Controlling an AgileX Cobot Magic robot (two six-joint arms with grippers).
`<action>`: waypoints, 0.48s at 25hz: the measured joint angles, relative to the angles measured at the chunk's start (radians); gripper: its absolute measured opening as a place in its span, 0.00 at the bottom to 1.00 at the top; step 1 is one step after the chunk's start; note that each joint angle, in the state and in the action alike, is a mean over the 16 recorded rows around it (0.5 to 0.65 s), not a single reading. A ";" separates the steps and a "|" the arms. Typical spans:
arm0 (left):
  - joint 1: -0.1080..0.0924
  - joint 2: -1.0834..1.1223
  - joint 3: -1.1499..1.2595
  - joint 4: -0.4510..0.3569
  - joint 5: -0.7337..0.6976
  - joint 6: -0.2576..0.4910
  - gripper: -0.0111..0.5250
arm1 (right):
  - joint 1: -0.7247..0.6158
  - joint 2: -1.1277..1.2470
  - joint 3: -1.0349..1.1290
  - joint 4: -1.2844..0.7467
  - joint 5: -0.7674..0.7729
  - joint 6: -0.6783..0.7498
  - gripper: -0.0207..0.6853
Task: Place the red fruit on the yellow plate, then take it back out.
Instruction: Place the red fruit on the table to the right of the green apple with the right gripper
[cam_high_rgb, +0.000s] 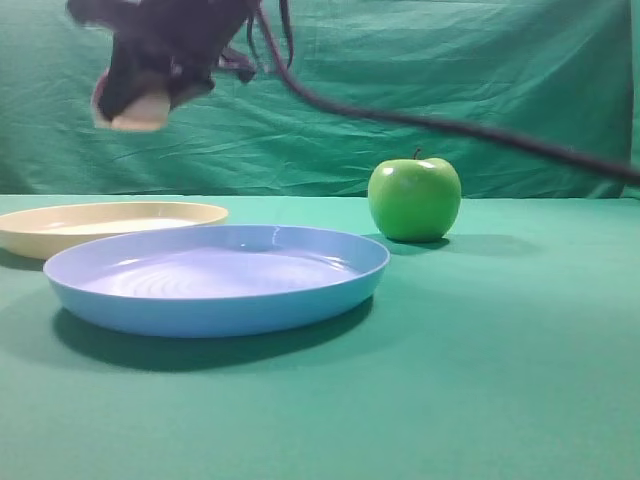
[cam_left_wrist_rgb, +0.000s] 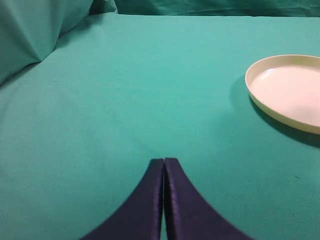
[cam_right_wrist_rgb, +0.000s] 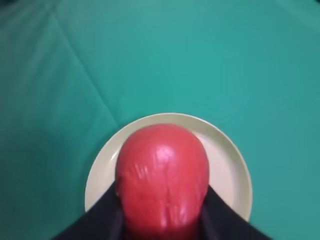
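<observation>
Two plates are sitting on the green cloth (cam_high_rgb: 520, 380): one yellow plate (cam_high_rgb: 60, 228) and one light blue plate (cam_high_rgb: 215, 315). Two fruits are showing: one green apple (cam_high_rgb: 414, 198) and one red fruit (cam_right_wrist_rgb: 162, 177). Two grippers are showing, the left gripper (cam_left_wrist_rgb: 164, 162) and the right gripper (cam_high_rgb: 140, 95).

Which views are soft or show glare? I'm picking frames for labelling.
Exterior high: the right gripper at the top is motion-blurred, while the green apple and blue plate are fairly sharp, both with soft highlights. Right wrist: the red fruit fills the foreground, soft, with a glare patch. Left wrist: clear, the yellow plate casting a dark shadow.
</observation>
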 joint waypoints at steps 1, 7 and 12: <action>0.000 0.000 0.000 0.000 0.000 0.000 0.02 | -0.005 -0.041 0.023 -0.031 0.015 0.028 0.31; 0.000 0.000 0.000 0.000 0.000 0.000 0.02 | -0.019 -0.299 0.256 -0.219 0.035 0.190 0.31; 0.000 0.000 0.000 0.000 0.000 0.000 0.02 | -0.034 -0.518 0.546 -0.309 -0.017 0.297 0.31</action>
